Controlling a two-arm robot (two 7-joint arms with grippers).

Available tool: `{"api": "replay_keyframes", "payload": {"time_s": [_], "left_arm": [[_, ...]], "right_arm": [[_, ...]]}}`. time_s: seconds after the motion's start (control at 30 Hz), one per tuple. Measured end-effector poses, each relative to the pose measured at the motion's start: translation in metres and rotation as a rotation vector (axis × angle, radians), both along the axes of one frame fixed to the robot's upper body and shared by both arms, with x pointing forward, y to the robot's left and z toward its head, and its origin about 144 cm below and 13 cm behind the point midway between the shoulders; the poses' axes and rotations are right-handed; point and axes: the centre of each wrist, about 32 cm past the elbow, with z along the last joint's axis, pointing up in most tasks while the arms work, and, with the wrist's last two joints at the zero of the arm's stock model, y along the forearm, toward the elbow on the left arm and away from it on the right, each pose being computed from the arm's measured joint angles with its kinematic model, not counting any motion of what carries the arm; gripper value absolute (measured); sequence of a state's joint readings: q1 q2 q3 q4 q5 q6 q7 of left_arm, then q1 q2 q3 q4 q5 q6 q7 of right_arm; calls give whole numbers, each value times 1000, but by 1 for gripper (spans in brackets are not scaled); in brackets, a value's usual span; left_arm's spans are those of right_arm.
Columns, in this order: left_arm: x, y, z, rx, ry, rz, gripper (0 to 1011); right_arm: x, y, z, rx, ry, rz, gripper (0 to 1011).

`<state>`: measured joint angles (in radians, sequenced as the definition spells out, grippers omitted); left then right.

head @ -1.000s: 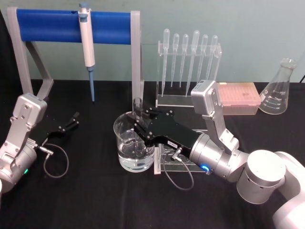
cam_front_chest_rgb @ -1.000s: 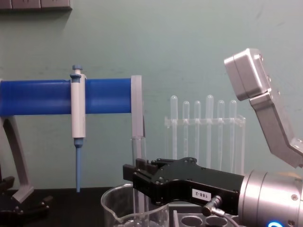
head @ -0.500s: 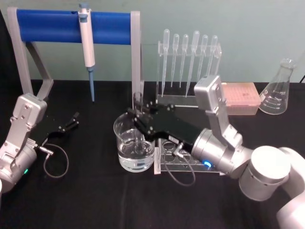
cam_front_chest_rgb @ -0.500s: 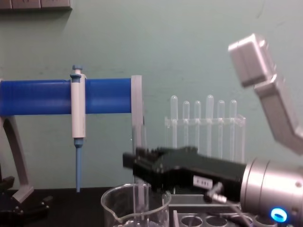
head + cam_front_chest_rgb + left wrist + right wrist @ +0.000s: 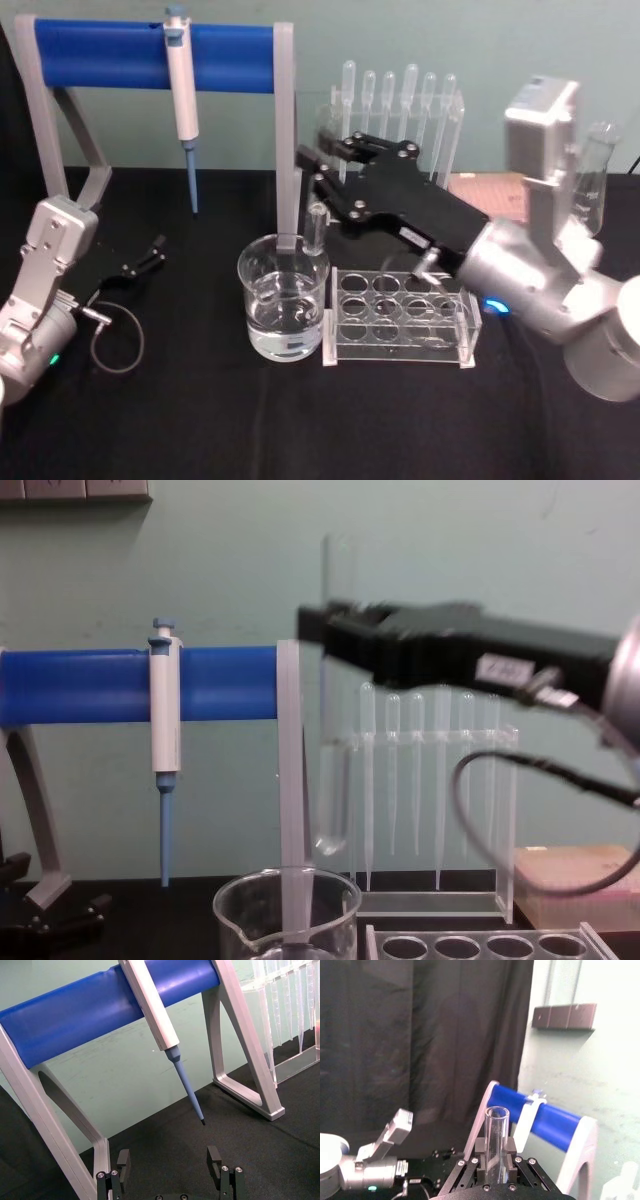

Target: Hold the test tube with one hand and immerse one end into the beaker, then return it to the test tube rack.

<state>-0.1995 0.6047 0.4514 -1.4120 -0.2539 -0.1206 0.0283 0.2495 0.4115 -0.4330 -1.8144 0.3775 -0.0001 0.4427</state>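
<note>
The right claw [image 5: 325,640] is clamped on the test tube [image 5: 335,695] near its upper end. The tube hangs upright, open rim up and round bottom down, with its long axis vertical. In the chest view the round bottom is clear of the beaker [image 5: 288,912], above the right part of the rim. The beaker stands on the black tabletop [image 5: 200,420] and holds clear liquid.

The test tube rack [image 5: 400,315] lies directly right of the beaker, with its open holes facing up, below and to the right of the tube. Judged from this, the return calls for a short travel right, then a straight descent along the tube's axis.

The left claw [image 5: 170,1170] is parked at the far left, jaws apart and holding nothing.
</note>
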Motion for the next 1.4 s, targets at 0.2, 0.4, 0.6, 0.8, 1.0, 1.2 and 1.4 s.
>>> {"api": "replay_keyframes", "payload": {"time_s": [0.2,0.4,0.6,0.8,1.0,1.2,1.4], "left_arm": [[0,0,0,0,0,0,1000],[0,0,0,0,0,0,1000],[0,0,0,0,0,0,1000],[0,0,0,0,0,0,1000],[0,0,0,0,0,0,1000],[0,0,0,0,0,0,1000],[0,0,0,0,0,0,1000]], "right_arm": [[-22,-22,4,1,-9,-64,225],[-35,-39,-12,-6,28,-129,225],[-37,-48,-37,-6,58,-176,225],[-31,-50,-54,4,66,-194,225],[-26,-48,-64,6,74,-193,225],[-23,-47,-72,11,90,-195,225],[-23,-47,-80,12,100,-198,225]]}}
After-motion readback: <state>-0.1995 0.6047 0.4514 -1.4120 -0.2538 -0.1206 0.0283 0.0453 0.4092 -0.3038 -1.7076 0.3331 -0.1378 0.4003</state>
